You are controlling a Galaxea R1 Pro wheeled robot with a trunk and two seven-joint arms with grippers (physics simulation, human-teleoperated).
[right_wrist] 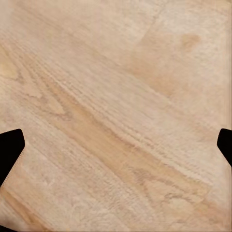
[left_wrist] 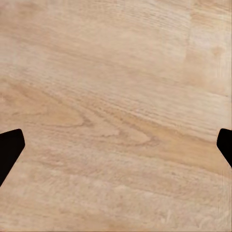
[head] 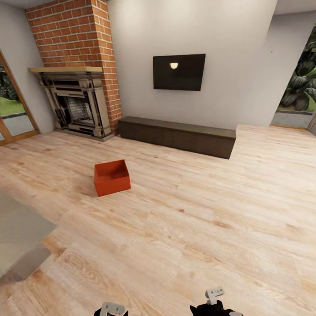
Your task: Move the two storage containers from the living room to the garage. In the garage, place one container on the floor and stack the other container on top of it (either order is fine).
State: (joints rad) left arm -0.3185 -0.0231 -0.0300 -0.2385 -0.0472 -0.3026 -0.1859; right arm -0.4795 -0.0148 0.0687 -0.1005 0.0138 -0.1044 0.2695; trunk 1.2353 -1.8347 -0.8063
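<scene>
While one orange-red storage container [head: 112, 177] sits empty on the wood-plank floor [head: 184, 219] of the living room, well ahead of me and left of centre, my left gripper [left_wrist: 116, 145] and right gripper [right_wrist: 116, 145] hang spread over bare planks, holding nothing. Driving in crooked could nudge the tub away or catch the grey furniture edge [head: 22, 237] on my left.

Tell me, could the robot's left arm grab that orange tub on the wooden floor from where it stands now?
Probably not yet. The storage container sits well out across the wood-plank floor, far ahead of the left gripper, which hangs open over bare planks. Nothing blocks the path; the robot likely needs to roll closer first.
</scene>
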